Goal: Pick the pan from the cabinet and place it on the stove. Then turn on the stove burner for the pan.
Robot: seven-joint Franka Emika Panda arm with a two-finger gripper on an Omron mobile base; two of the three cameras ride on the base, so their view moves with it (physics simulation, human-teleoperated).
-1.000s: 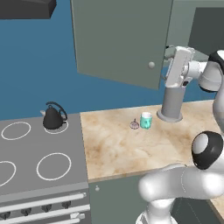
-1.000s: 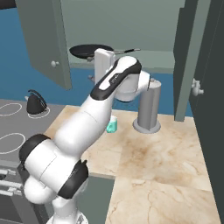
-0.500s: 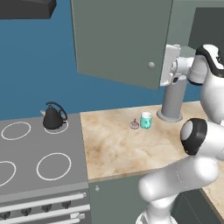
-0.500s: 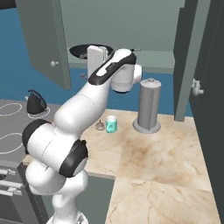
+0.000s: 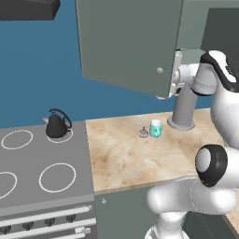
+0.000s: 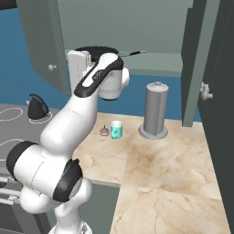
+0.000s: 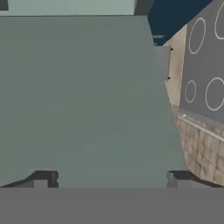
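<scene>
1. We found the pan sitting on the inner shelf of the cabinet, up high. Matte black, round and shallow, with a thin straight handle poking off to the right. The right base view caught it, just behind the arm's hand.
2. The cabinet was flat grey-green all over, plain doors swung open, small round knob on each. In the left base view the open left door was a big smooth slab covering the inside, so that angle gave us nothing of the shelf.
3. The gripper had its two dark fingertips spread wide apart with nothing between them. In the hand view they sat at the bottom with a flat grey-green cabinet surface right in front, close up.
4. The stove was a flat grey top with white rings; the left base view also showed pale bars and dark knobs on its front. A small black kettle with an arched handle sat on a back ring.
5. The counter was a mottled beige marble look. On it stood a tall grey cylinder on a round base, plus a little teal cup beside a tiny dark object too small to identify.
</scene>
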